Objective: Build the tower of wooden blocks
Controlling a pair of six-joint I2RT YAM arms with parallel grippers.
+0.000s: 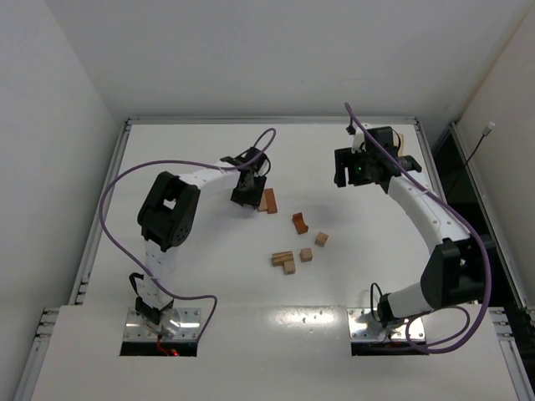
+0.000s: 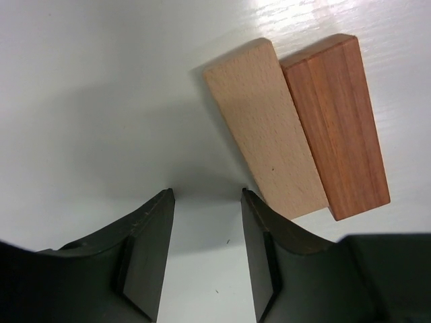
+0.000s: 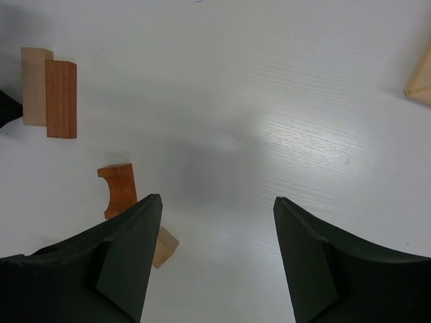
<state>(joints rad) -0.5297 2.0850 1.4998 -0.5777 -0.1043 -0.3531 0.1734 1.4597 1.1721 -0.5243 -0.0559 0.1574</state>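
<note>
A tan bar [image 2: 266, 128] and a reddish-brown bar [image 2: 335, 124] lie flat, side by side and touching, on the white table; they also show in the top view [image 1: 267, 200]. My left gripper [image 2: 207, 202] is open and empty, just left of the tan bar, over bare table; in the top view it [image 1: 246, 194] sits beside the pair. My right gripper [image 3: 219, 205] is open and empty, high over bare table [image 1: 344, 177]. A reddish notched piece [image 1: 299, 222], two cubes [image 1: 321, 239] [image 1: 306, 254] and a small cluster of tan pieces [image 1: 284, 261] lie loose mid-table. No stacked tower shows.
The right wrist view shows the two bars [image 3: 48, 94], the notched piece [image 3: 120, 190], a tan cube [image 3: 165, 247] by my left finger, and the corner of a tan wooden piece [image 3: 421, 81] at the right edge. Raised rails [image 1: 267, 119] border the table.
</note>
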